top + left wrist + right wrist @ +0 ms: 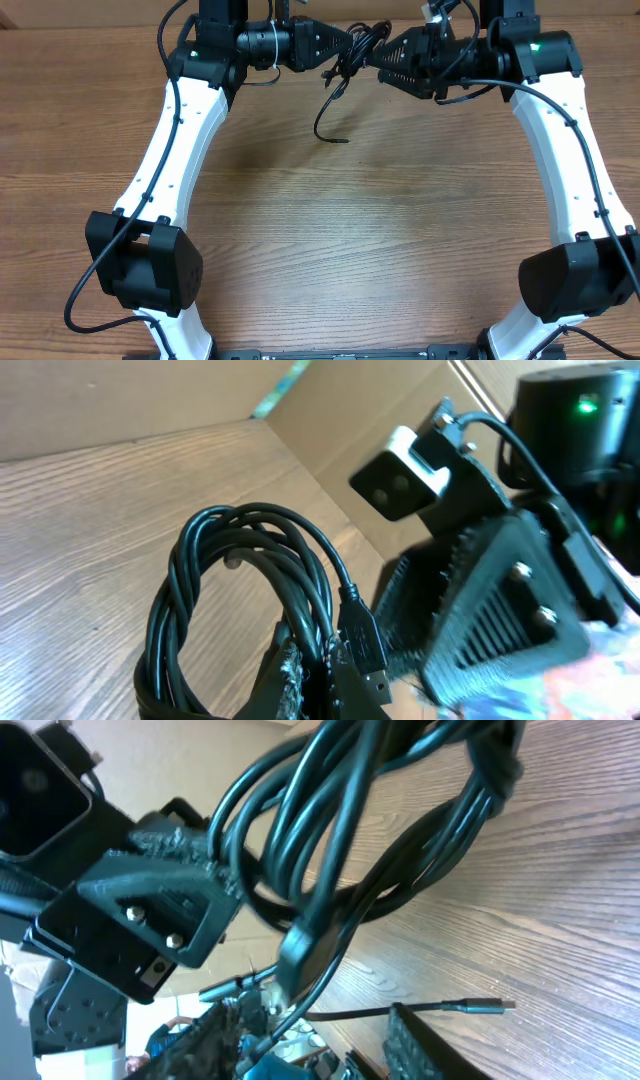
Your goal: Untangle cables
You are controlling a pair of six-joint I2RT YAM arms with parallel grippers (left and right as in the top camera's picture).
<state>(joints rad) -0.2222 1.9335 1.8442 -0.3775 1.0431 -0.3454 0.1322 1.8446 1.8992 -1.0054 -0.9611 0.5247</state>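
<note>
Where the two arms meet at the far side of the worktop [320,230], the cables [357,42] are held clear of the wood as one small black bundle between the left gripper [338,52] and the right gripper [376,58]. The left jaws are closed on the bundle's lower part. In the left wrist view the cords rise from them as several glossy loops twisted round one another, with a metal-tipped plug [366,655] just beside the grip. The right jaws stand about half open with several looped cords of the bundle close about them; whether any touches either pad cannot be told. One loose tail [328,115] curves down from the bundle towards the wood; whether its end rests there is unclear.
</note>
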